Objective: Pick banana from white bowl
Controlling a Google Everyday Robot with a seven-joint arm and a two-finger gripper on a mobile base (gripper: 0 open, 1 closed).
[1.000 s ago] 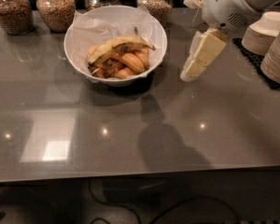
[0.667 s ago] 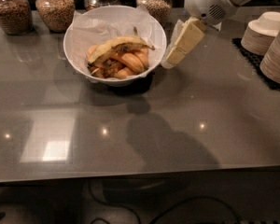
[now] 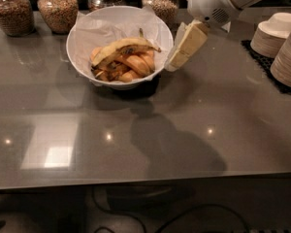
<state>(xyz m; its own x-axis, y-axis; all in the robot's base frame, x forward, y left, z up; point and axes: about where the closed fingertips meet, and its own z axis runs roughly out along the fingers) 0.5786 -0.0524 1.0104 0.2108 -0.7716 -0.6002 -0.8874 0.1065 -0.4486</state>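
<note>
The white bowl (image 3: 81,31), lined with crinkled white paper, stands at the back middle of the grey counter. The long pale-yellow banana (image 3: 120,46) with dark bruises lies across the top of several orange rounded pieces (image 3: 137,65) inside it, its dark stem tip pointing right. My gripper (image 3: 184,50) hangs from the white arm at the upper right, tilted down and to the left. Its tip is just outside the bowl's right rim, level with the banana's stem end. It holds nothing that I can see.
Several glass jars of grains (image 3: 57,8) line the back edge behind the bowl. Stacks of small cream bowls (image 3: 281,42) stand on a dark mat at the right. The counter's front edge (image 3: 145,178) runs across the lower part of the view.
My gripper and arm have moved left, from well right of the bowl to right beside its right rim. The bowl and the banana have not moved.
</note>
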